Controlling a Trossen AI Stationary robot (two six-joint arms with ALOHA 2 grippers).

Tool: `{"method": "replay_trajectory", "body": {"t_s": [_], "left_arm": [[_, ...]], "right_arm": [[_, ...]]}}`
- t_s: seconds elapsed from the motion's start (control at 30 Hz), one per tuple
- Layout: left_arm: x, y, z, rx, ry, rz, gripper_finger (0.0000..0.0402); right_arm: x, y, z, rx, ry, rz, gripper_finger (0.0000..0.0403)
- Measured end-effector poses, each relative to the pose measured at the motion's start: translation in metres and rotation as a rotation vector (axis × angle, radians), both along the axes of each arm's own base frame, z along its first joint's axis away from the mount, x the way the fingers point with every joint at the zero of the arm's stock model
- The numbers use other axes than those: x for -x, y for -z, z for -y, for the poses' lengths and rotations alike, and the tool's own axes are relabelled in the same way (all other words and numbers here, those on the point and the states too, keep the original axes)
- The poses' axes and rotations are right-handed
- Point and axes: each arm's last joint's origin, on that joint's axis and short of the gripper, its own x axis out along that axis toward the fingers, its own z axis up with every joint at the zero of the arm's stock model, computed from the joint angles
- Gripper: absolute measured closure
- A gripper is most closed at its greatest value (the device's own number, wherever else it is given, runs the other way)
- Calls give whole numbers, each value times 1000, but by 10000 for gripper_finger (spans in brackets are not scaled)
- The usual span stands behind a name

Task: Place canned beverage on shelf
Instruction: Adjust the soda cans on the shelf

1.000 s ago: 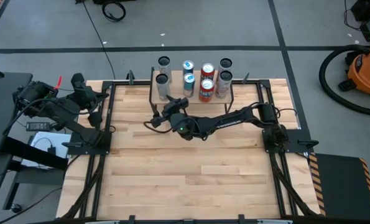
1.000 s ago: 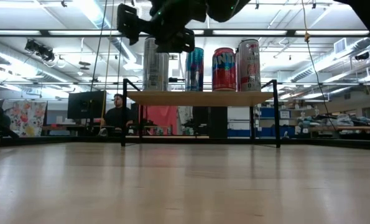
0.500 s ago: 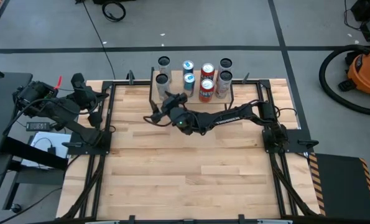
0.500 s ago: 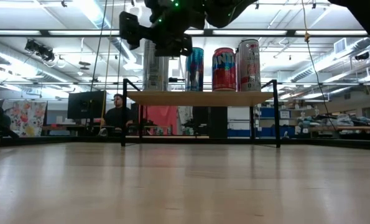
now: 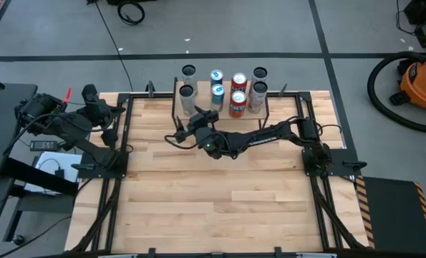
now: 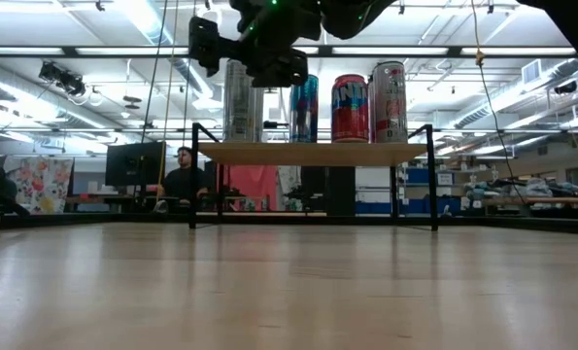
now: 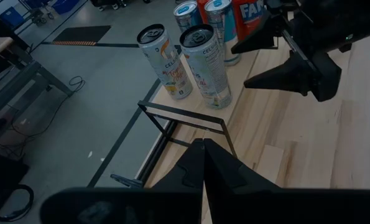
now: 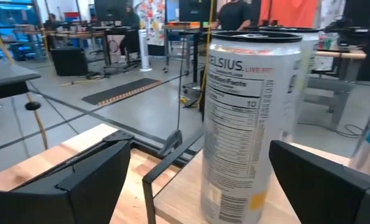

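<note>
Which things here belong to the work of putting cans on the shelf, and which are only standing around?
For the job:
shelf
white can, standing on it
right gripper, fingers open, before that can

Only around:
left gripper, shut, waiting at the table's left edge
orange vacuum cleaner on the floor

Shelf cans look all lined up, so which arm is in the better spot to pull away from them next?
Right. Its open end effector sits at the shelf, straddling the white can without gripping it. The left end effector is shut, off at the table's left edge.
</note>
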Motion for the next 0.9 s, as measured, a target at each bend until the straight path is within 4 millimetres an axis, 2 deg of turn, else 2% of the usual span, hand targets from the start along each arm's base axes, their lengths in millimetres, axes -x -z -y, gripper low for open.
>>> {"method": "replay_trajectory", "body": {"t_s": [0.1,0.37,0.7,0.9], "left_arm": [[0,0,0,-1,0,-1,395],[0,0,0,0,0,0,395],[0,0,0,0,-1,0,395],[0,0,0,1,-1,0,395]], "right_arm": [[0,0,0,-3,14,7,4],[0,0,16,-24,26,36,3],[1,0,15,-13,60,26,3],[1,0,27,-26,38,36,3]]}}
